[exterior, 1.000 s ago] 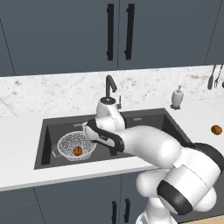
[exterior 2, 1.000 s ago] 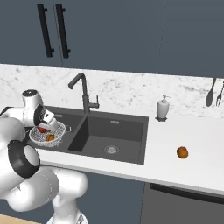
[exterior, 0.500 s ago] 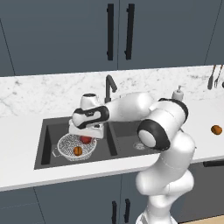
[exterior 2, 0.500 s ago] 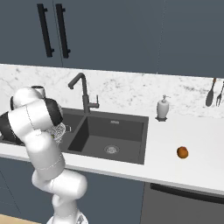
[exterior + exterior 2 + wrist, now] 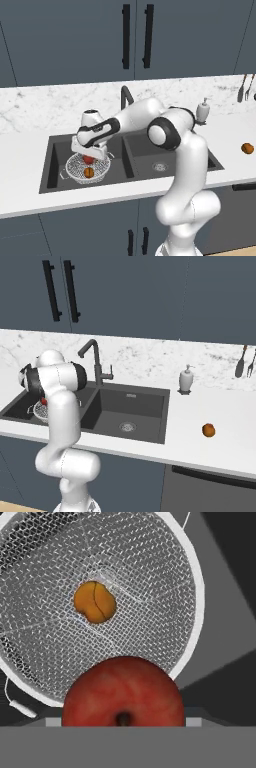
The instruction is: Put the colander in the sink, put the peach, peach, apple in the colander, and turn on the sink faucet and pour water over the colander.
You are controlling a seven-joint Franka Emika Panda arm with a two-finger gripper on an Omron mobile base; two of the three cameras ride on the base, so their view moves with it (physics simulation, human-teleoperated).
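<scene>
Now, from the left base view, my gripper [image 5: 89, 154] hangs over the colander [image 5: 88, 168] in the sink's [image 5: 131, 160] left basin, clasping the apple [image 5: 88, 159]; 1 peach [image 5: 89, 172] lies in the mesh. From the right, another peach [image 5: 208, 430] sits on the counter [image 5: 220, 448], well right of the sink. Through my hand camera, the apple [image 5: 123, 693] sits close between my jaws above the colander rim [image 5: 196, 612].

Apple [image 5: 123, 693] bottom behind grey band

End effector [image 5: 89, 155] with apple [image 5: 88, 159] above colander [image 5: 76, 167]
</scene>
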